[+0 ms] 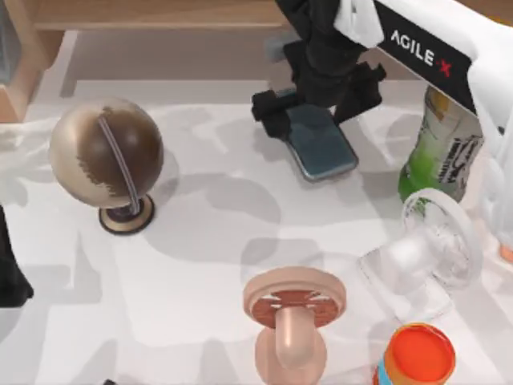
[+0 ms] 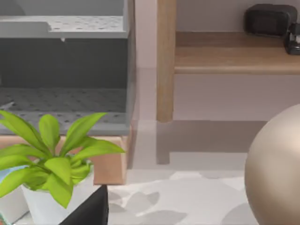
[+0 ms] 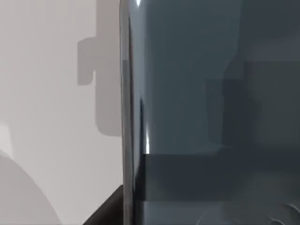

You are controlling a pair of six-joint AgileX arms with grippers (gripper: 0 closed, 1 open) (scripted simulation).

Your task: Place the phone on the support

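**Right gripper low over the phone's far end, behind the pink stand**

The phone (image 1: 325, 146) lies flat and screen-up on the white table (image 1: 200, 265), beyond the pink stand (image 1: 293, 309) and slightly to its right in the top view. Its long axis runs on a diagonal: the near end, free of the arm, points toward the stand's right side and the clear fan (image 1: 437, 245); the far end runs up-left, under the right gripper (image 1: 317, 100).

That gripper sits directly over the phone's far end, its black fingers spread to either side of the slab. Whether the pads actually touch the phone's edges I cannot tell. In the right wrist view the glossy dark screen (image 3: 211, 93) shows very close up.

The globe (image 1: 106, 152) stands well to the left of the stand, the green bottle (image 1: 437, 148) to its far right, clear of the phone's near end. The left arm (image 1: 12, 273) is parked at the table's left edge, left of the globe.
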